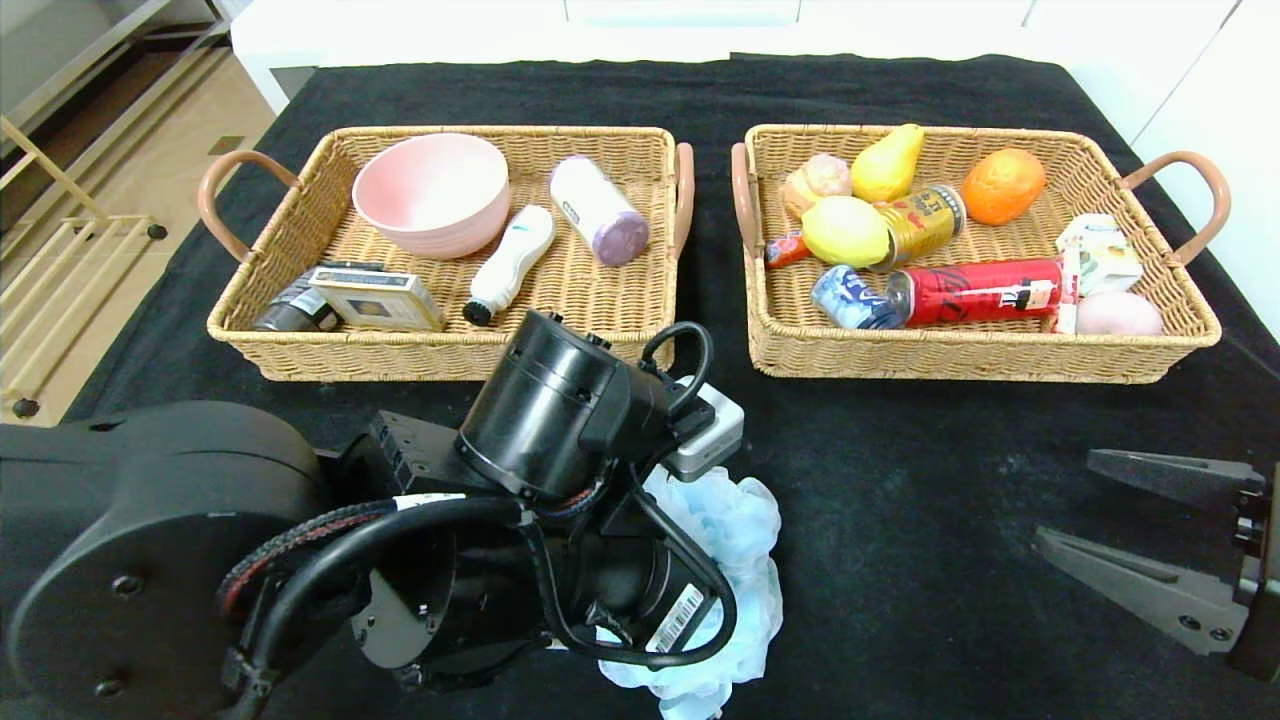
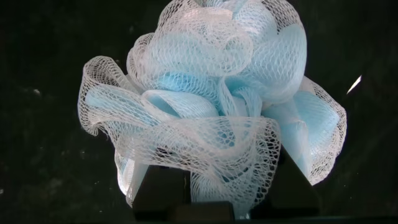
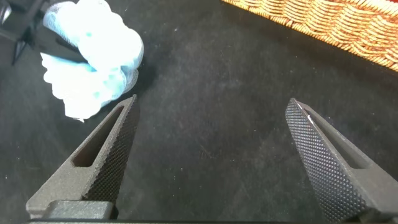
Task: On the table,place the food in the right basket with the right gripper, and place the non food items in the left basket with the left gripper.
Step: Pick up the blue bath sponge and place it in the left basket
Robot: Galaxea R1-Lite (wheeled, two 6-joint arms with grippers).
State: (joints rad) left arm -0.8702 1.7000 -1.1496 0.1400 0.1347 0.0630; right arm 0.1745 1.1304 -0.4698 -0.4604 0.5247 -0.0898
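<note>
head: high, looking down on tabletop [image 1: 900, 520] | wrists: close, low | shared: blue mesh sponge [image 1: 740, 530]

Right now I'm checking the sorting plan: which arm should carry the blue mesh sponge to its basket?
Left. The left gripper is shut on the mesh sponge, a non-food item bound for the left basket. The right gripper hangs open and empty at the table's right side.

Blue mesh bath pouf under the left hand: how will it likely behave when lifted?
The bath pouf is loose, ruffled netting, so it probably squashes and sags rather than staying stiff. It looks airy, likely very light. The left hand, shut on its folds, may only hold a few layers.
</note>
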